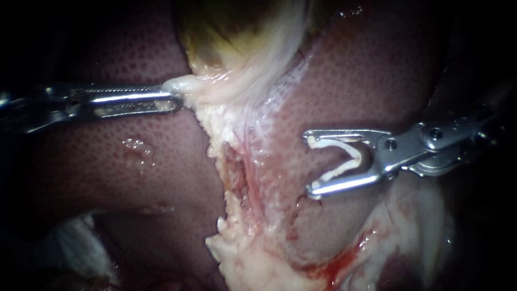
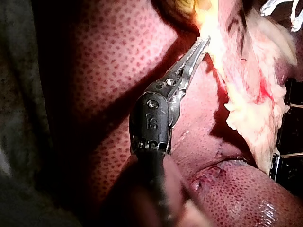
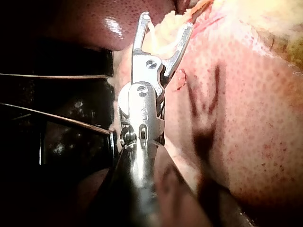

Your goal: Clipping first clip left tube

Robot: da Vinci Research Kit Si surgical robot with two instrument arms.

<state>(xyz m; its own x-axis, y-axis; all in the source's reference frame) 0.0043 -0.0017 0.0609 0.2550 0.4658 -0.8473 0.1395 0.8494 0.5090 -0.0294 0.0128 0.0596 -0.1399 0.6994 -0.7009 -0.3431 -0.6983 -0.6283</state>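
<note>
Right instrument (image 1: 311, 163) is sitting nearest the lens, jaws standing wide apart and carrying a white clip (image 1: 356, 157) seated between them, mouth pointing at the stripped band. Left instrument (image 1: 176, 99) is clamping the gallbladder (image 1: 231, 37) at its pale lower edge. My read: it's tensioning the band off the liver (image 1: 124, 161) to expose the tube (image 1: 245, 161). Tube is showing as a thin pink-red strand running down the ragged whitish band, between both tips, apart from the clip. Can't tell which tube it is. Clip is gaping, not yet around anything.
</note>
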